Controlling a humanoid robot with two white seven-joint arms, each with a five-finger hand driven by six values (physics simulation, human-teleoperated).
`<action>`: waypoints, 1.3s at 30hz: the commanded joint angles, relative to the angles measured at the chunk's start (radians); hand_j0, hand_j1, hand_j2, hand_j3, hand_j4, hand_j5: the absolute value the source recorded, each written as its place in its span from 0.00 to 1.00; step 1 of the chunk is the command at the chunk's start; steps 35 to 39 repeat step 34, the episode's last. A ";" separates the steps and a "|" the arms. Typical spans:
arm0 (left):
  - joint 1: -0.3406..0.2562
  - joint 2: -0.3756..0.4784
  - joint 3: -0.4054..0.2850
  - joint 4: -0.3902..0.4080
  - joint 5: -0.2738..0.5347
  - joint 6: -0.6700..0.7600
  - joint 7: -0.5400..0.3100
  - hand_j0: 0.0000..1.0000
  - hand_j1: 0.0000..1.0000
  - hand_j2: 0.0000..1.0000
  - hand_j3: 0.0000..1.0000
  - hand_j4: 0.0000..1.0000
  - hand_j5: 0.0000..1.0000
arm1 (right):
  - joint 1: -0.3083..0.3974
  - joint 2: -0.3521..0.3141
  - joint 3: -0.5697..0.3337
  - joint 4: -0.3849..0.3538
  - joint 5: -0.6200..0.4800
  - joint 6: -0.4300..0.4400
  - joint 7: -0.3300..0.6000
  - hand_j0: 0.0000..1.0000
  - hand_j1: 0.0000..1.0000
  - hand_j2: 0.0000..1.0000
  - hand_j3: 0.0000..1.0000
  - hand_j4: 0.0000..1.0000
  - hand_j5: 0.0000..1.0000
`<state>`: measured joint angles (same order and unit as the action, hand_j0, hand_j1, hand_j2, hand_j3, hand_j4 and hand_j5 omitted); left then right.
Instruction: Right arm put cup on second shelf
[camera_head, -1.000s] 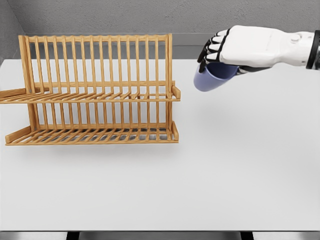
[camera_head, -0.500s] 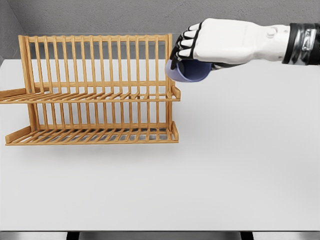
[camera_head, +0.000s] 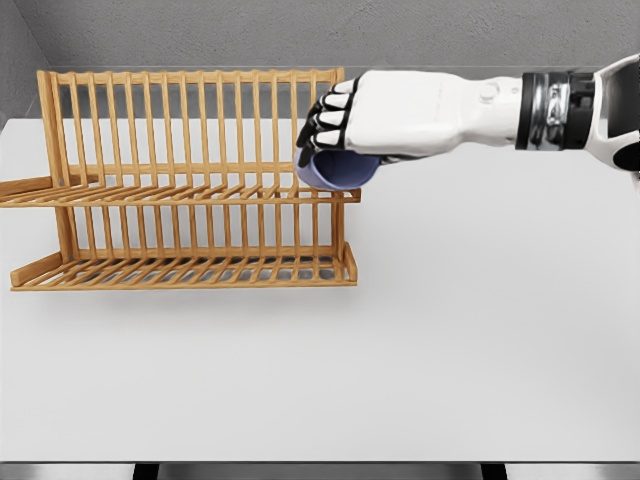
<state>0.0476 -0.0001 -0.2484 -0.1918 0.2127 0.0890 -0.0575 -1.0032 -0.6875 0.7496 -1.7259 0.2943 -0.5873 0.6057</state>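
My right hand (camera_head: 335, 135) reaches in from the right, its fingers curled over a blue cup (camera_head: 336, 170). Only the cup's lower part shows beneath the hand. It hangs at the right end of the wooden two-tier dish rack (camera_head: 190, 180), just above the upper shelf (camera_head: 180, 193) and close to touching it; contact is not clear. The rack's lower shelf (camera_head: 185, 270) sits on the white table.
The white table (camera_head: 450, 330) extends in front of and to the right of the rack. A grey wall stands behind the rack. The rack's tall back slats rise right behind the hand.
My right hand has carried the cup leftward and slightly down, from open space right of the rack to over the right end of its upper shelf.
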 joint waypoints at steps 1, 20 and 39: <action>0.000 0.000 0.000 0.000 0.000 0.000 -0.001 1.00 1.00 1.00 1.00 1.00 1.00 | -0.002 0.008 0.016 0.000 0.005 0.009 0.005 0.58 0.58 0.58 0.58 0.58 0.58; 0.000 0.000 0.000 0.000 -0.001 0.000 -0.001 1.00 1.00 1.00 1.00 1.00 1.00 | 0.009 -0.024 -0.194 -0.029 0.020 -0.009 0.005 1.00 1.00 1.00 1.00 1.00 1.00; 0.000 0.000 0.000 0.000 0.000 0.000 -0.001 1.00 1.00 1.00 1.00 1.00 1.00 | 0.773 -0.053 -0.796 0.155 0.098 -0.024 0.005 1.00 1.00 1.00 1.00 1.00 1.00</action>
